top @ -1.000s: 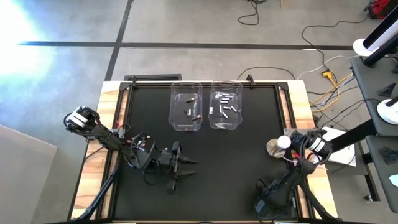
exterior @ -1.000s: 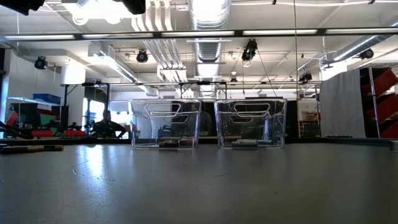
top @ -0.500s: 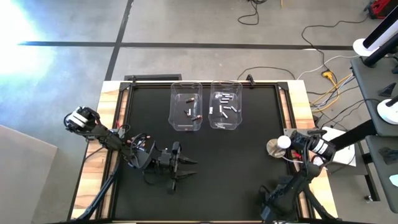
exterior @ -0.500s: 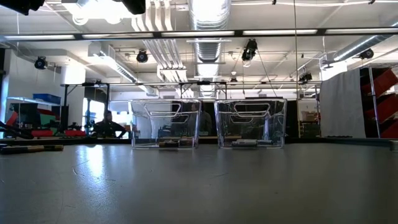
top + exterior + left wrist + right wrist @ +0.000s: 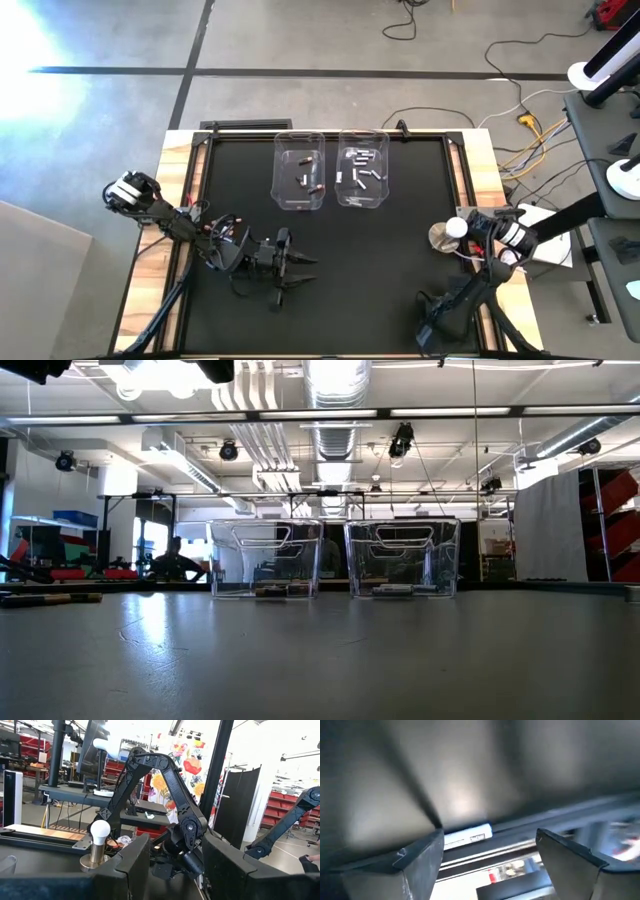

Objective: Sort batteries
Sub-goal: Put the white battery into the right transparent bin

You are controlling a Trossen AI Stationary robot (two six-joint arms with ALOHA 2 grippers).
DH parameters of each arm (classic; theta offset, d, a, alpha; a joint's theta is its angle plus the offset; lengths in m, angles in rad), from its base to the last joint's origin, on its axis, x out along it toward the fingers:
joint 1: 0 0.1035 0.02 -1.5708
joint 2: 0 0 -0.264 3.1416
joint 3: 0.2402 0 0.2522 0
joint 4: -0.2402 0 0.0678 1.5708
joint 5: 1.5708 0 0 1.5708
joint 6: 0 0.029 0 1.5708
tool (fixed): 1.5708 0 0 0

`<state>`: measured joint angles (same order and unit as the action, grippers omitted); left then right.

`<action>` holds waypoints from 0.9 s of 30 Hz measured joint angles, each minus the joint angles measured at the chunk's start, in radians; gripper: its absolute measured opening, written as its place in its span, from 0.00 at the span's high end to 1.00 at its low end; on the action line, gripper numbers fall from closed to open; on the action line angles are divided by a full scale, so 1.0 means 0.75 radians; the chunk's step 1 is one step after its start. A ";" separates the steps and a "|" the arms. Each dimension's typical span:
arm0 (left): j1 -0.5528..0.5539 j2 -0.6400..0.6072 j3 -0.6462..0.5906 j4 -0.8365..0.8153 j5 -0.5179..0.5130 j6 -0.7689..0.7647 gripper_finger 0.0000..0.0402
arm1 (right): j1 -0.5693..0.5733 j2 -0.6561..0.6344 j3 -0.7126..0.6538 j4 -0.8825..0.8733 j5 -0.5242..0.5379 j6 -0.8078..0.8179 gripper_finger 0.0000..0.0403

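My left jaws (image 5: pixel 295 272) and right jaws (image 5: pixel 427 335) both stand spread and empty, well apart from the batteries (image 5: pixel 362 168) in the far bins (image 5: pixel 300 205).

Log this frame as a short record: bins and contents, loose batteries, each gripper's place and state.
left bin: clear, holds a few dark batteries
right bin: clear, holds several silvery batteries
loose batteries on mat: none visible
left gripper: low over the mat's near left part, open, empty
right gripper: at the table's near right corner, open, nothing between the fingers
other: bulb-like object on a round base at the right edge
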<state>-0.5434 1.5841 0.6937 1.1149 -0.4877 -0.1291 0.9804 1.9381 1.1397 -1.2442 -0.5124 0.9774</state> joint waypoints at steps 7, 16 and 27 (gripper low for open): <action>0.000 0.000 0.000 0.000 0.000 0.001 0.60 | -0.004 0.001 0.080 -0.158 0.045 -0.033 0.24; 0.000 0.000 0.000 -0.001 0.000 0.001 0.60 | 0.023 0.001 0.093 -0.028 0.029 -0.092 0.21; 0.000 0.001 0.000 -0.001 0.000 -0.003 0.60 | 0.021 -0.005 -0.067 0.042 -0.025 -0.241 0.17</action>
<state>-0.5434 1.5845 0.6937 1.1141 -0.4873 -0.1310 0.9961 1.9344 1.0897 -1.2124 -0.5309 0.7970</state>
